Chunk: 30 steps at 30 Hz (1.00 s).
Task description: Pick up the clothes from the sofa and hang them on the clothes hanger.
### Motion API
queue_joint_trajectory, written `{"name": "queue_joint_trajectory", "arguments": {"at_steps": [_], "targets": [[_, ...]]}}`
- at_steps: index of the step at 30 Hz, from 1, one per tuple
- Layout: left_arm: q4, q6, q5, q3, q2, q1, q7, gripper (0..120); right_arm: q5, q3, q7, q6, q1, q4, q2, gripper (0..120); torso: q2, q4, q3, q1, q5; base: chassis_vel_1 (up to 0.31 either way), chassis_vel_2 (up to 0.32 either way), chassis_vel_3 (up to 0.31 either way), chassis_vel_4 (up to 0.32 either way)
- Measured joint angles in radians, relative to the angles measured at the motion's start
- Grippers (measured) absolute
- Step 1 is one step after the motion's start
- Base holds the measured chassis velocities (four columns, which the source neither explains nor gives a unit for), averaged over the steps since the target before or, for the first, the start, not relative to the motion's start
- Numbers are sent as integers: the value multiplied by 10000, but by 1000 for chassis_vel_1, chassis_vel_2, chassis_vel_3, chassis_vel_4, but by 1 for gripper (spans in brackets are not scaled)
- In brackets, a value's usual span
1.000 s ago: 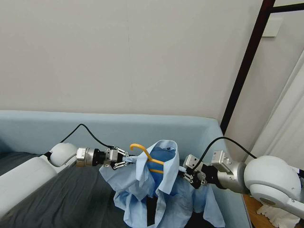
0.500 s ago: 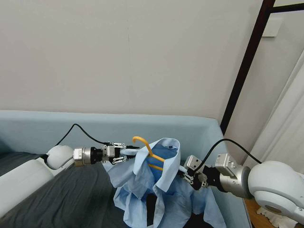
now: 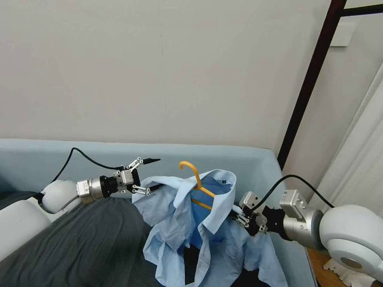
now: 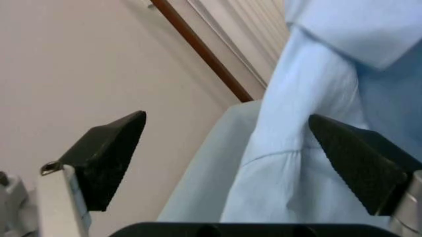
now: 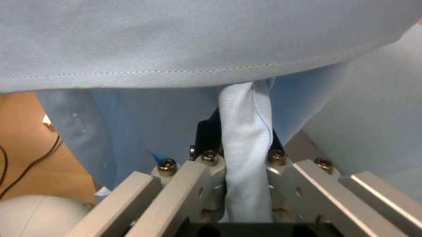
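The light blue collared shirt (image 3: 179, 209) hangs draped on a curved yellow plastic hanger (image 3: 192, 175) between the two grippers. The right gripper (image 3: 242, 216) is clamped tight on a bunched fold of the shirt's fabric at the side nearest it. The left gripper (image 3: 152, 174) has its black fingers spread wide and grips nothing. The shirt's edge lies just beyond its tips.

Above the hanger hook there is open air against a plain white wall (image 3: 149, 66). A dark brown slanted pole (image 3: 306, 89) stands beyond the right gripper.

Below is a pale blue sofa (image 3: 72, 156) with a dark grey seat cover (image 3: 90, 239), where the shirt's lower folds rest.
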Motion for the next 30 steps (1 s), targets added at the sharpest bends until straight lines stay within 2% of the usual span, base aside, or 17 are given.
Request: {"name": "queue_joint_trajectory", "arguments": {"at_steps": [7, 11, 12, 16, 17, 21, 22, 26, 27, 30], "targets": [[-790, 118, -195, -122, 8, 679, -721, 100, 797, 425, 872, -119, -120, 20, 49, 2, 0, -4, 0, 0, -3, 0, 0, 0, 0], [-1486, 267, -137, -429, -133, 1633, -2074, 100, 1880, 632, 2140, -206, -119, 167, 209, 2, 0, -1, 0, 0, -2, 0, 0, 0, 0], [-1486, 267, -137, -429, -133, 1633, -2074, 100, 1880, 632, 2140, -206, -119, 167, 209, 2, 0, -1, 0, 0, -2, 0, 0, 0, 0], [-2377, 619, -50, -1315, -639, 3287, -3404, 100, 2694, 756, 3628, -218, -256, 260, 488, 2, 0, -1, 0, 0, -1, 0, 0, 0, 0], [-2377, 619, -50, -1315, -639, 3287, -3404, 100, 2694, 756, 3628, -218, -256, 260, 488, 2, 0, -1, 0, 0, -1, 0, 0, 0, 0], [-3153, 1307, -7, -1507, -1429, 4383, -4648, 100, 2854, 768, 4269, -218, -378, 85, 869, 2, 0, 0, 1, 0, -1, 0, 0, 0, 0], [-3153, 1307, -7, -1507, -1429, 4383, -4648, 100, 2854, 768, 4269, -218, -378, 85, 869, 2, 0, 0, 1, 0, -1, 0, 0, 0, 0], [-3641, 2301, -141, -1310, -2283, 4724, -6133, 100, 2978, 837, 4343, -216, -390, 86, 1025, 2, 0, -1, 1, 0, -1, 0, 0, 0, 0], [-3641, 2301, -141, -1310, -2283, 4724, -6133, 100, 2978, 837, 4343, -216, -390, 86, 1025, 2, 0, -1, 1, 0, -1, 0, 0, 0, 0], [-3763, 2909, -354, -1024, -2883, 4643, -6966, 97, 3060, 838, 4394, -216, -349, 139, 1087, 2, 0, -2, 0, 0, -3, 0, 0, 0, 0]]}}
